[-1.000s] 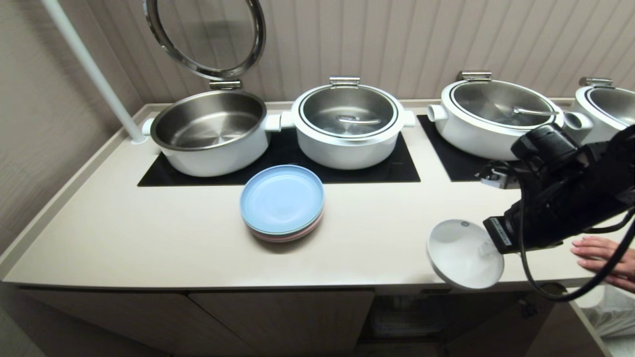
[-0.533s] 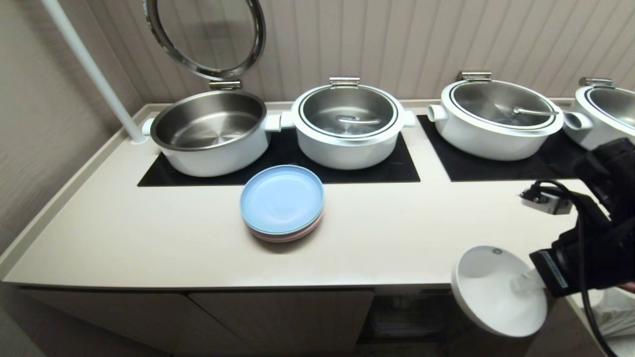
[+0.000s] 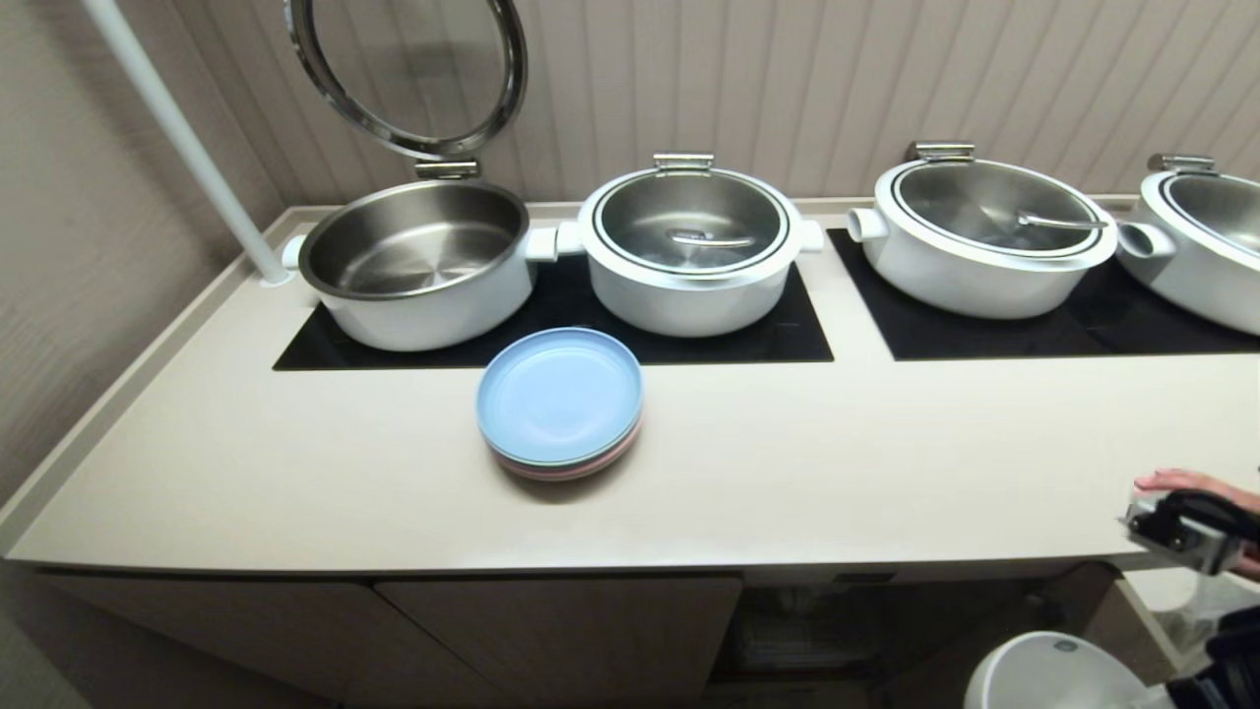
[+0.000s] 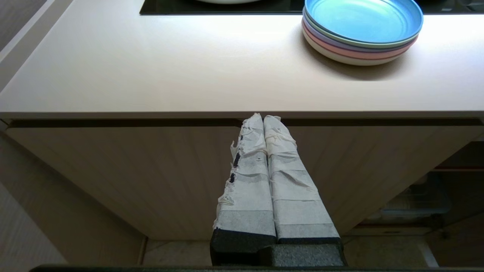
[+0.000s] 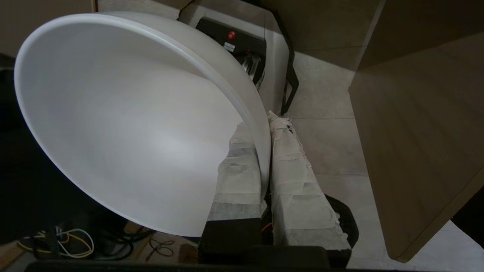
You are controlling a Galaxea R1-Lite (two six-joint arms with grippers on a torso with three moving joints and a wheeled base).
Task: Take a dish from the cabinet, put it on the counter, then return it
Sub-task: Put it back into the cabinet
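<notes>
Now, nearest: right gripper (image 5: 264, 124) sits low, below counter level at the near right, jaws clamped on the rim of the bowl (image 5: 124, 124), one taped finger (image 5: 240, 177) inside the wall, the other outside. Bowl is tilted, off any surface, w/ floor (image 5: 332, 151) and a dark cable tangle (image 5: 75, 241) behind it. Head view shows only its rim (image 3: 1058, 675) at the near-right corner, in front of the cabinet (image 3: 551, 630) and lower than the counter (image 3: 295, 463) edge. Cabinet's right bay looks open and dark; a rack or bin shows dimly inside. Wood panel (image 5: 419, 132) stands just beside the bowl, on the outer-finger side.

Left gripper (image 4: 263, 119) parked in front of the cabinet door, near the counter's front lip, jaws closed, taped fingers pressed together, holding nothing.

Mid counter: plate stack (image 3: 559, 402), blue on top, pink lower down, resting flat. A person's hand (image 3: 1196, 487) lies on the counter at the far right edge, by a bit of arm hardware (image 3: 1181, 527).

Far: black glass panels (image 3: 768, 335) w/ four white pots. Left pot (image 3: 418, 261) open, its round lid (image 3: 409, 74) tipped up behind it; next pot (image 3: 692, 246) lidded; third pot (image 3: 984, 236) lidded; fourth (image 3: 1206, 236) cut off at right. White pole (image 3: 182, 138) slants up at far left.
</notes>
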